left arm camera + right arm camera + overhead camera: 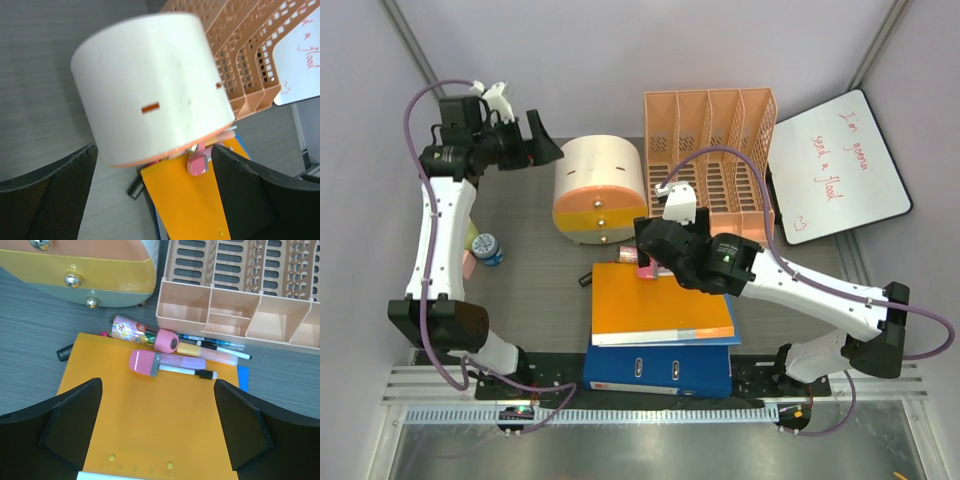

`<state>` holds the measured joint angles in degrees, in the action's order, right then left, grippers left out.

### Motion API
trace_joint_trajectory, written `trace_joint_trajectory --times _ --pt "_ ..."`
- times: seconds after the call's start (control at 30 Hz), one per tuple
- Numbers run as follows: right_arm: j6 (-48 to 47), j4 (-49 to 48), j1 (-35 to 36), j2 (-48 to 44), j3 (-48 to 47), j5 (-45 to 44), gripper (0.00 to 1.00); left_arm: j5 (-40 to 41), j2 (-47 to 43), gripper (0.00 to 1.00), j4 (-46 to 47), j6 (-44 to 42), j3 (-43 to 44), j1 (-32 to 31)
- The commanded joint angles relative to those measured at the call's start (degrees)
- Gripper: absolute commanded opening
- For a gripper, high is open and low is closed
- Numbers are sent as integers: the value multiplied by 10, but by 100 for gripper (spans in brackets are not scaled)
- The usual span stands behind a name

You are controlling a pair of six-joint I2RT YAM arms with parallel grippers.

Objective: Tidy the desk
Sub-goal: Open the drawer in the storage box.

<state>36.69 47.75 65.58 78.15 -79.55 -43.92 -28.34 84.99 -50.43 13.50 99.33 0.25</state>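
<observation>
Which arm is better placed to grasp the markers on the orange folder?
Right. The right gripper, open, hovers above the markers on the orange folder; the left gripper is beyond the round drawer box.

Wide-spread fingers (70, 432) over orange folder (150, 420); pink-capped markers (145, 362) lie at its far edge, near peach organizer (182, 302).

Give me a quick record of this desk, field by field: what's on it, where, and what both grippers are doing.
Desk: dark grey wood-grain
Back row: round drawer unit, peach file organizer, whiteboard at right
Front centre: orange folder on blue binder
On folder: loose markers at its far edge
Left side: blue-capped bottle
Left gripper: open, empty, facing the drawer unit
Right gripper: open, empty, above the folder near the markers
</observation>
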Motion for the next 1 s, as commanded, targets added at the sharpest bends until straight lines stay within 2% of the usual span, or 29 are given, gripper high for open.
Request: trace_joint_trajectory --times 0.0,0.1,0.2,0.33,0.6,0.97 --pt "-12 -40 -4 38 -49 17 100 -17 55 95 77 39 95 -21" --pt "-35 -63 -5 70 -71 31 100 -4 97 93 108 53 125 -32" --pt "-50 -93 -20 120 -98 59 98 45 148 91 107 47 164 -60" --pt "-64 -107 -52 196 -183 101 86 80 192 88 103 50 189 -81" --pt "-74 -123 -91 290 -289 162 79 99 193 85 111 35 143 -82" --pt "-68 -147 -104 320 -304 191 75 109 164 83 120 13 68 -83"
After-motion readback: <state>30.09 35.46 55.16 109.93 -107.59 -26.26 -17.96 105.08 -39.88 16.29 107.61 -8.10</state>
